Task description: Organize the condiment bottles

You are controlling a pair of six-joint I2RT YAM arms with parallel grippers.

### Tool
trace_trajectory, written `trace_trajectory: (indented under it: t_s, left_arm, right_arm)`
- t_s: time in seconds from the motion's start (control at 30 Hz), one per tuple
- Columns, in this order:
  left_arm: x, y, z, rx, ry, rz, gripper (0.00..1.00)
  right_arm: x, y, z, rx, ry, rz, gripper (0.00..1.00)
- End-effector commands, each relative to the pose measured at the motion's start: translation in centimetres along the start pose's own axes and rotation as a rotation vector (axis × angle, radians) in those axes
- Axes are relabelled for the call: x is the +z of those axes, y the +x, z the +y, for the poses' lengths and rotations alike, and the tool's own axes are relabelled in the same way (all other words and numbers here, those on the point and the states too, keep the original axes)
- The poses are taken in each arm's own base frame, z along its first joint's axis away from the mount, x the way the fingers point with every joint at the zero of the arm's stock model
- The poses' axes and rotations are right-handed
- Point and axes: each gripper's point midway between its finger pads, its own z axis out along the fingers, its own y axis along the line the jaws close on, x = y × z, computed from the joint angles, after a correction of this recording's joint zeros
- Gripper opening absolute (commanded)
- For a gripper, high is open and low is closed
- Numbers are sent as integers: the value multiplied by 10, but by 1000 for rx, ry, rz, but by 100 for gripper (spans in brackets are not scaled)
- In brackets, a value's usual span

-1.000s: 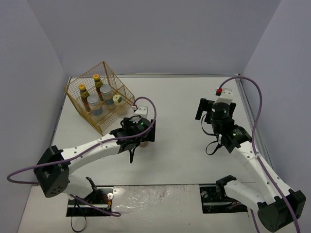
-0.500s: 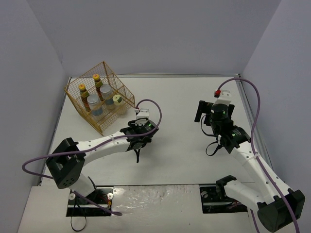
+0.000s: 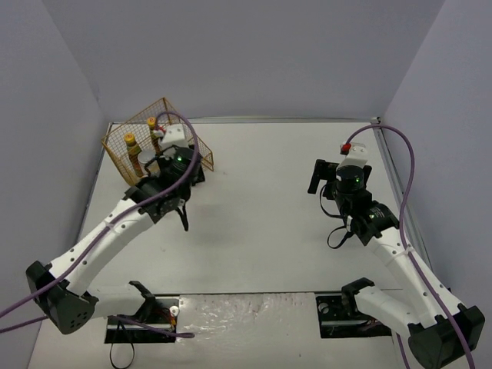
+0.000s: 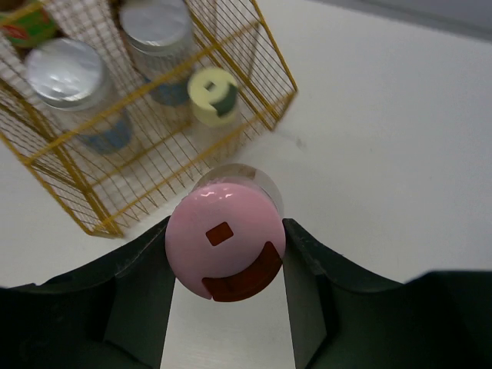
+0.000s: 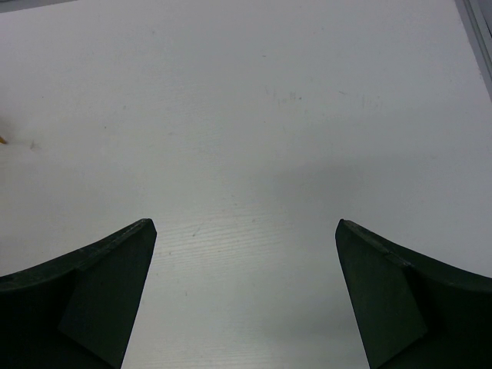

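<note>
The wire basket [image 3: 115, 152] sat far left on the worktop [image 3: 277, 207] (bottles [image 4: 69, 73] inside); another bottle [image 4: 225, 240] was just outside it.

No word, number or brand can be read anywhere. Ahead and to the left of the left gripper [image 4: 225, 240], inside the basket [image 4: 146, 184], the dark bottle [image 4: 23, 19] wears a red-green label whose print is too blurred to make out. The near silver-lidded bottle [image 4: 68, 73] and the far silver-lidded bottle [image 4: 154, 23] show blue labels through the wire, with no legible lettering. The green-capped bottle [image 4: 214, 96] and the pink-capped bottle [image 4: 225, 246] between the fingers bear only plain moulded shapes.
</note>
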Motion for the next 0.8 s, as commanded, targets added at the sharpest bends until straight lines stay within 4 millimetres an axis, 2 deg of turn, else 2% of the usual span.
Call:
trace_trajectory:
  t_s: [0.0,0.17,0.3,0.77]
  left_arm:
    - [7,-47,49,-19,-105,-58,15]
    - [37,-59,72,-62,-154,-39,15]
    - [59,-59,85,-84,-184,-14,14]
    - [94,-20,86,-90,-207,81,13]
  right_arm:
    - [-1,-19,4,24,-23,-70,100]
    - [-1,-19,4,22,-23,-71,100]
    - [-2,-18,2,22,-18,-75,100]
    - [0,-15,2,23,-16,-68,100]
